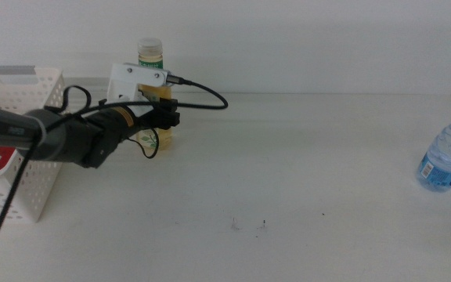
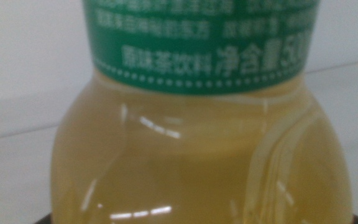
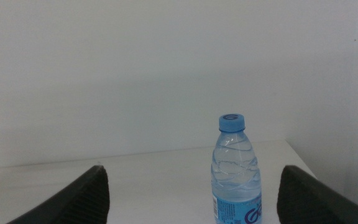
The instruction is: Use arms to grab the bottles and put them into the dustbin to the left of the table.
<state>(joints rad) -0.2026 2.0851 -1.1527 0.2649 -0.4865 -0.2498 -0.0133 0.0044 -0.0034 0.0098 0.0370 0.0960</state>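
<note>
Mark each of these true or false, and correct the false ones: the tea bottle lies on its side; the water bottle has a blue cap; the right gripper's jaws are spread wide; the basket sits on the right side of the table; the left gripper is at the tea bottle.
1. The tea bottle lies on its side. False: it stands upright.
2. The water bottle has a blue cap. True.
3. The right gripper has its jaws spread wide. True: the water bottle stands ahead of them.
4. The basket sits on the right side. False: it is at the left edge.
5. The left gripper is at the tea bottle. True.
</note>
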